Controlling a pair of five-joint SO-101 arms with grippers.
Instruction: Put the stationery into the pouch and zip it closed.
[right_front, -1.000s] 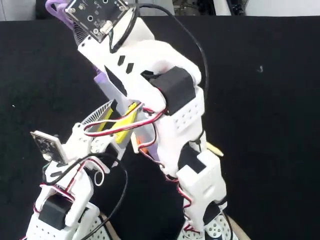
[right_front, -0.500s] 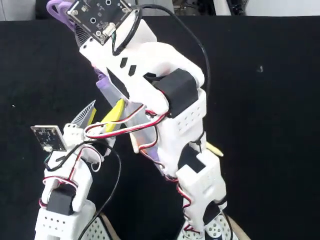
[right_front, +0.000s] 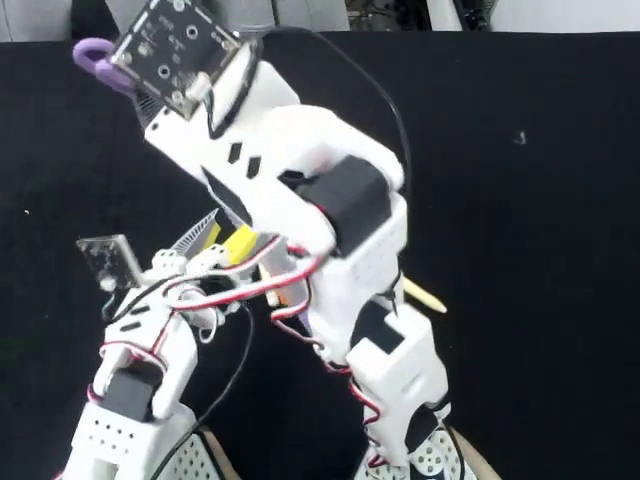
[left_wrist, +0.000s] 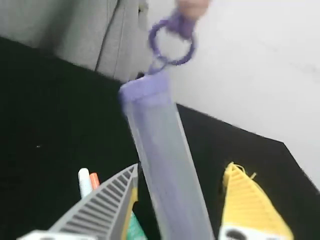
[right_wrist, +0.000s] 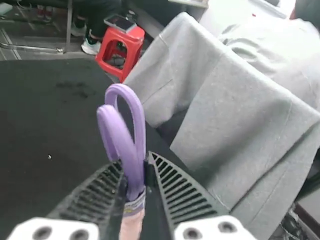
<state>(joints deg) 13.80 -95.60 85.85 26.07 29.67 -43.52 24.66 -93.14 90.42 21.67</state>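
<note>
A translucent purple pouch (left_wrist: 159, 145) hangs off the table with its purple ring (left_wrist: 172, 41) at its upper end. My right gripper (right_wrist: 134, 170) is shut on that ring (right_wrist: 122, 130), high over the table's far left corner (right_front: 95, 58). The left gripper (left_wrist: 183, 167) stands open, and the pouch runs between its grey finger (left_wrist: 107, 202) and its yellow finger (left_wrist: 250, 205). In the high view the left gripper (right_front: 222, 238) sits low, under the right arm. A white pen (left_wrist: 84, 181) and an orange pen (left_wrist: 94, 180) lie below on the black table.
A pale pencil (right_front: 425, 297) sticks out from behind the right arm on the black table (right_front: 520, 200). Grey cloth (right_wrist: 225, 100) and a red stool (right_wrist: 120, 42) lie beyond the table's edge.
The right arm has swung left, carrying the purple ring with it. The left arm has shifted and its gripper now sits lower under the right arm.
</note>
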